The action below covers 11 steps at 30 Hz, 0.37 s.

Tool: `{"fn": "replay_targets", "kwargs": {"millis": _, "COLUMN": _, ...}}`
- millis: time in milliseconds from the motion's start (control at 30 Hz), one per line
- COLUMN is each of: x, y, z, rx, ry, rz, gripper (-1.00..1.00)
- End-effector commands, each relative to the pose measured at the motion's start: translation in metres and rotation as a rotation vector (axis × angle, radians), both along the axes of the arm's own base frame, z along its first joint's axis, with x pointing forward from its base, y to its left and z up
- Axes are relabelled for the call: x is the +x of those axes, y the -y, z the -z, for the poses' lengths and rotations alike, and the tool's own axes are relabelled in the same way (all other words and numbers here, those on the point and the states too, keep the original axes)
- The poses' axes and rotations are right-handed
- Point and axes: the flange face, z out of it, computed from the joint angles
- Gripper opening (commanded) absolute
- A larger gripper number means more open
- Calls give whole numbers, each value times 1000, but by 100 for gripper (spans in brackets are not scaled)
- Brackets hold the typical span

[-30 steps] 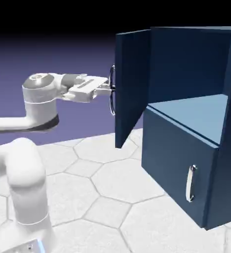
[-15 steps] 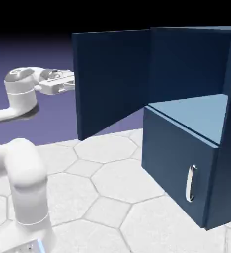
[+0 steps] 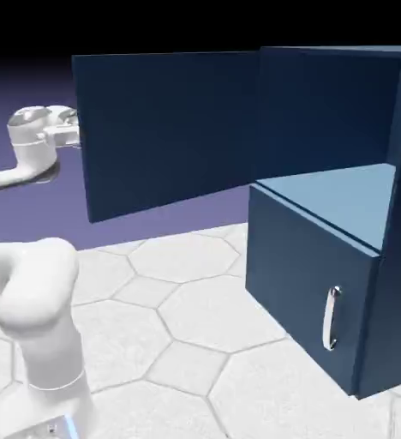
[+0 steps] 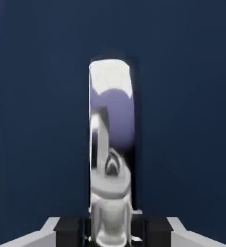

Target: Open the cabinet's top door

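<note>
While the top door [image 3: 170,133] stands swung wide on the cabinet's [image 3: 311,291] upper left in the exterior view, its shiny bar handle [image 4: 111,144] runs lengthwise down between the jaws [image 4: 112,236], which are clenched on it. Any further opening likely means drawing the handle along the door's arc.

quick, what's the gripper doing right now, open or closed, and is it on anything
Gripper: closed on the top door's silver bar handle, one fingertip on each side of it.
</note>
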Motion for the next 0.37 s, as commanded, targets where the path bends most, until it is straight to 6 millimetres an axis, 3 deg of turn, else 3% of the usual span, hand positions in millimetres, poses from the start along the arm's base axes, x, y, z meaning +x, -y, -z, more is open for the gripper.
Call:
{"fn": "replay_targets", "kwargs": {"millis": 0, "x": 1, "y": -8, "z": 0, "rx": 0, "ry": 0, "rz": 17, "gripper": -100}}
{"fn": "replay_targets", "kwargs": {"millis": 333, "x": 16, "y": -80, "z": 0, "rx": 0, "ry": -1, "rz": 178, "gripper": -100}}
